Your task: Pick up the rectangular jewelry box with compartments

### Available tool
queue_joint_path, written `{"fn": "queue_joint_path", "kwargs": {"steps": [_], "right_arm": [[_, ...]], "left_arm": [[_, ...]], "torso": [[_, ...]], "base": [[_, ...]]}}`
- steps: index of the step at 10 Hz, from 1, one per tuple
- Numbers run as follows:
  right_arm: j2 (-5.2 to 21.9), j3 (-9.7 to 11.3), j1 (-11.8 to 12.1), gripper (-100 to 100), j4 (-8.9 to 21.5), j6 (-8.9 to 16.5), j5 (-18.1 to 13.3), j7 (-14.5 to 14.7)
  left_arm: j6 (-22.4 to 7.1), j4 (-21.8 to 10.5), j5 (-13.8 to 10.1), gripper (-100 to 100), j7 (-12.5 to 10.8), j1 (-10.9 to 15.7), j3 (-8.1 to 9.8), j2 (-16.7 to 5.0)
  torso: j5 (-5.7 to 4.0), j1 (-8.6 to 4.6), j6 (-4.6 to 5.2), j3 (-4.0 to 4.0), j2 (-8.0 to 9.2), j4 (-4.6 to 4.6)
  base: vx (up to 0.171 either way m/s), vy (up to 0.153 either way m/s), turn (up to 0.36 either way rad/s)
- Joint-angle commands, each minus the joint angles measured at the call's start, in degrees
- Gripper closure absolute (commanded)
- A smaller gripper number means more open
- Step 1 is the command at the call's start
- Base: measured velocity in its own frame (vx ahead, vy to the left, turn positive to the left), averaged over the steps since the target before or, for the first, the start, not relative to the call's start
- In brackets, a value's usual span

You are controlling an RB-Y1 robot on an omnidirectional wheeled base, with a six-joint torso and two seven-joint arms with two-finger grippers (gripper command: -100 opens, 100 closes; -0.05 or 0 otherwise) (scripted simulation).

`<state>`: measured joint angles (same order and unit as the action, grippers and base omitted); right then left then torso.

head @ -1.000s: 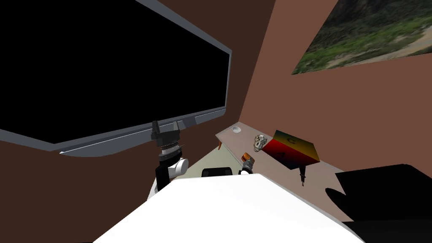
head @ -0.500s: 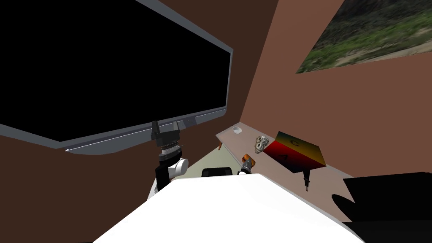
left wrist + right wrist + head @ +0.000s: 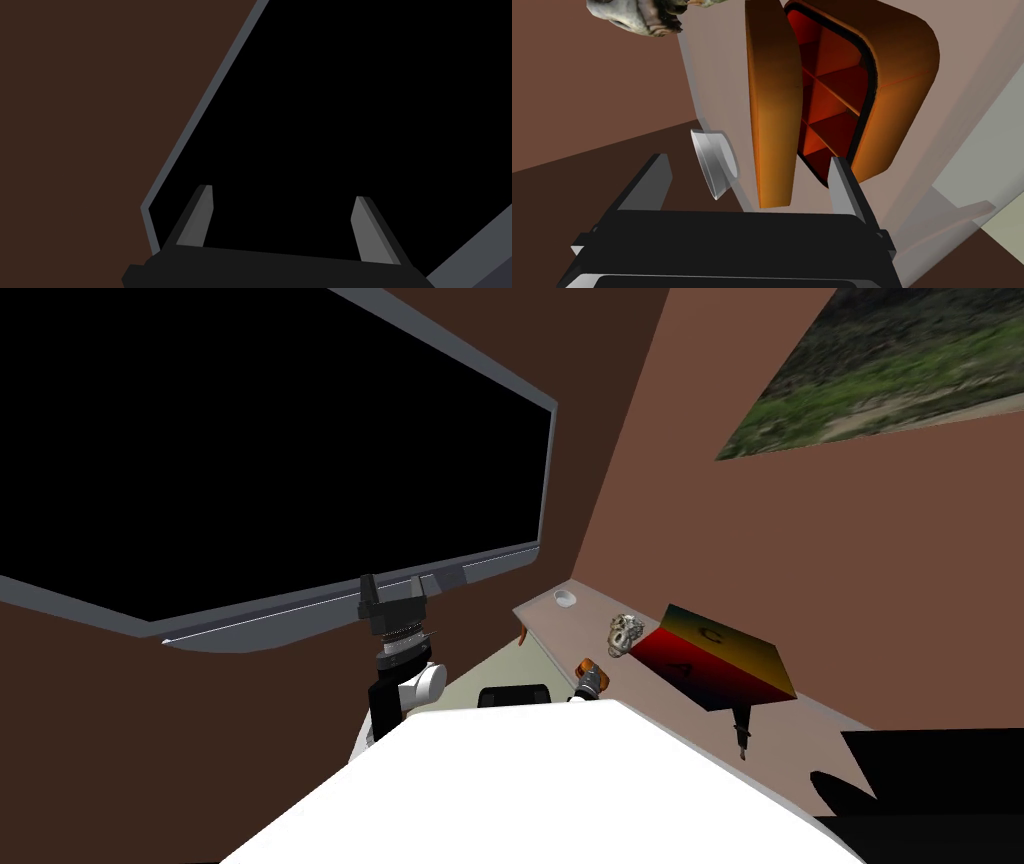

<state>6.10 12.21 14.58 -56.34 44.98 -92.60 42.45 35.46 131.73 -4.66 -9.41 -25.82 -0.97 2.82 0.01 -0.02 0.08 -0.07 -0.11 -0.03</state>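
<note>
The jewelry box [image 3: 862, 95] is orange with rounded corners and red compartments inside. Its lid [image 3: 769, 100] stands open. It rests on a pale shelf [image 3: 660, 708] along the brown wall. My right gripper [image 3: 749, 182] is open right in front of the box. One finger is beside the box's body and the other is well clear of the lid. In the head view the box [image 3: 589, 670] peeks out just past my chest. My left gripper [image 3: 282, 193] is open and empty, raised before a large black pane [image 3: 250, 458].
On the shelf also lie a small white dish [image 3: 714, 162], a skull-like ornament [image 3: 626, 634] and a red-green-yellow block [image 3: 715, 668]. A landscape picture [image 3: 880, 378] hangs above. A black shape [image 3: 930, 778] sits at the shelf's near right.
The whole head view has shifted, so the shelf things sit a little further right: my own move. Both grippers stay open.
</note>
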Motion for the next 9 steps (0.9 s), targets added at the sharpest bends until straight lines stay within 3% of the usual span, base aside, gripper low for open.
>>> {"fn": "queue_joint_path", "kwargs": {"steps": [1,5,6,7,9], "right_arm": [[0.0,0.0,0.0,100,0.0,0.0,0.0,0.0],[0.03,-0.02,0.0,100,0.0,0.03,-0.02,0.05],[0.03,-0.02,0.01,0,0.01,0.02,-0.01,0.04],[-0.85,-0.03,0.56,100,-1.59,-0.08,-0.01,1.79],[-1.58,-0.15,1.15,100,-3.32,-0.27,0.07,3.66]], "left_arm": [[0.0,0.0,0.0,0,0.0,0.0,0.0,0.0],[0.0,0.0,0.0,0,0.0,0.0,0.0,0.0],[0.0,0.0,0.0,0,0.0,0.0,0.0,0.0],[0.0,0.0,0.0,0,0.0,0.0,0.0,0.0],[0.0,0.0,0.0,0,0.0,0.01,0.0,0.0]], "torso": [[0.0,0.0,0.0,0.0,0.0,0.0],[-0.01,0.04,-0.01,0.06,0.1,0.03],[0.0,0.06,-0.01,0.07,0.11,0.03],[0.01,0.07,-0.01,0.08,0.12,0.04],[0.04,0.21,0.01,0.18,0.3,0.07]], "base": [[0.0,0.0,0.0],[0.0,0.0,0.0],[0.0,0.0,0.0],[-0.029,0.009,-0.073],[-0.048,0.027,-0.07]]}}
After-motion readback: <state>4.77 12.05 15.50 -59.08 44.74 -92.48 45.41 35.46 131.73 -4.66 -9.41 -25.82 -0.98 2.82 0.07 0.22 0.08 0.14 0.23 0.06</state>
